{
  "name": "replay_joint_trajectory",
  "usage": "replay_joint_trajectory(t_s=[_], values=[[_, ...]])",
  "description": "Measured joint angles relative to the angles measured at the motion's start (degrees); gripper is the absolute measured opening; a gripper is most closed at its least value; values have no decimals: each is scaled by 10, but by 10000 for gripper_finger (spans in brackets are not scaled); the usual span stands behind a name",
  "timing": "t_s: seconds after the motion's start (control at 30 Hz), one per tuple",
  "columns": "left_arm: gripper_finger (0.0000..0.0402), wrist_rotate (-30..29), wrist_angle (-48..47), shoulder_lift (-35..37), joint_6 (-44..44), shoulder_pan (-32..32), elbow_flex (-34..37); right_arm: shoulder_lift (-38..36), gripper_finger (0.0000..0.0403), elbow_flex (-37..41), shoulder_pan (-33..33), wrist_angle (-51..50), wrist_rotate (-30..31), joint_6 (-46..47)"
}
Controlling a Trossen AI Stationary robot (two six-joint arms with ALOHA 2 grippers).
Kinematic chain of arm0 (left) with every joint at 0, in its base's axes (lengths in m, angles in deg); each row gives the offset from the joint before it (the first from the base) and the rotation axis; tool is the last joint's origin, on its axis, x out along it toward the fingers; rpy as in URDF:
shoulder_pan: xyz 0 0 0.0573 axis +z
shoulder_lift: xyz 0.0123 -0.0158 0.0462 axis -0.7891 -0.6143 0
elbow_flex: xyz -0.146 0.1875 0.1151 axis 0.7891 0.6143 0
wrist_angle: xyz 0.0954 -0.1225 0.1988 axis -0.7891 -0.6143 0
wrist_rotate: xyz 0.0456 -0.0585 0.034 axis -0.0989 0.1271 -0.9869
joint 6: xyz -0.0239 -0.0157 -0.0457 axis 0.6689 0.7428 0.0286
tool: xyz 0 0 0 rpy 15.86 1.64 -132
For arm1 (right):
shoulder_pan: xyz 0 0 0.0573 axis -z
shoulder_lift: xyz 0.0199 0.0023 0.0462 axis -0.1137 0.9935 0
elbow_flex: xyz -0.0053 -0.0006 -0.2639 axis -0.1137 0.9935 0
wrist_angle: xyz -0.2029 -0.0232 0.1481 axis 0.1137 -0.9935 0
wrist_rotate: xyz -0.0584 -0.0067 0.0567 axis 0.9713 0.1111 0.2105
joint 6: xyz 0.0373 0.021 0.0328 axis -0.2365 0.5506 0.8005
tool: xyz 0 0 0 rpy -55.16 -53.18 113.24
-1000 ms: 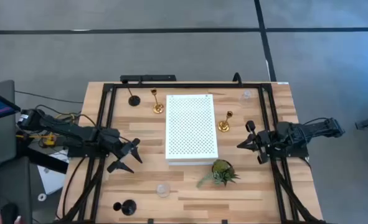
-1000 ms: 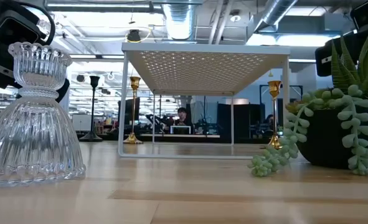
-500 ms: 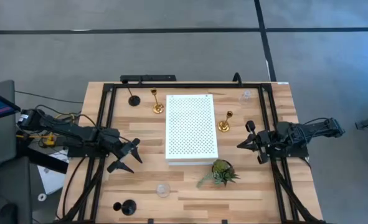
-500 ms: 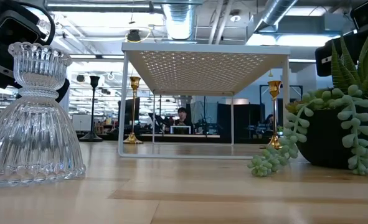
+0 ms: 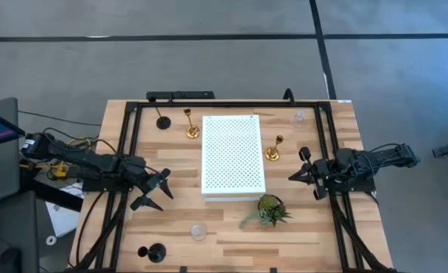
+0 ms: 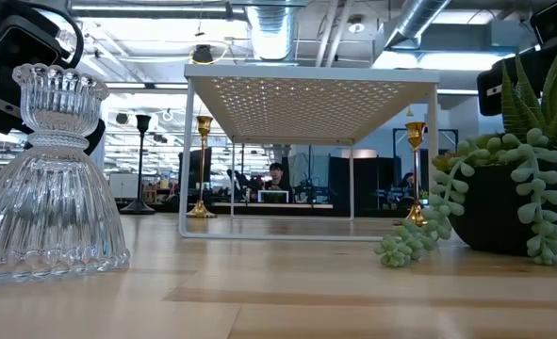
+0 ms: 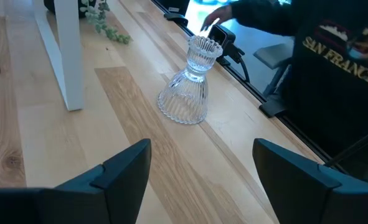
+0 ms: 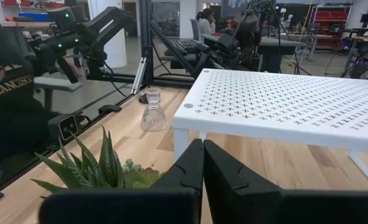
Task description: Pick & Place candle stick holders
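Six candle stick holders stand upright on their bases on the wooden table. A black one (image 5: 161, 120) and a gold one (image 5: 191, 129) stand far left of the white perforated board (image 5: 233, 155). A gold one (image 5: 274, 150) and a clear glass one (image 5: 299, 116) stand to its right. A clear glass one (image 5: 198, 230) and a black one (image 5: 154, 252) stand near the front edge. My left gripper (image 5: 159, 189) is open and empty left of the board, facing the near glass holder (image 7: 187, 81). My right gripper (image 5: 293, 176) is shut and empty right of the board.
A small green plant (image 5: 267, 211) stands in front of the board's near right corner. A black frame (image 5: 224, 104) runs around the table. A person in a dark top (image 7: 333, 62) stands at the table's near edge, a hand (image 7: 215, 15) by the frame.
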Motion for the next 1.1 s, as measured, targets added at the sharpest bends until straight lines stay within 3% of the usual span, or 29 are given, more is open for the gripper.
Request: replay_joint_trajectory(t_s=[1.1], values=[[281,0,0,0,1,0,0,0,1,1,0,9,0,0]])
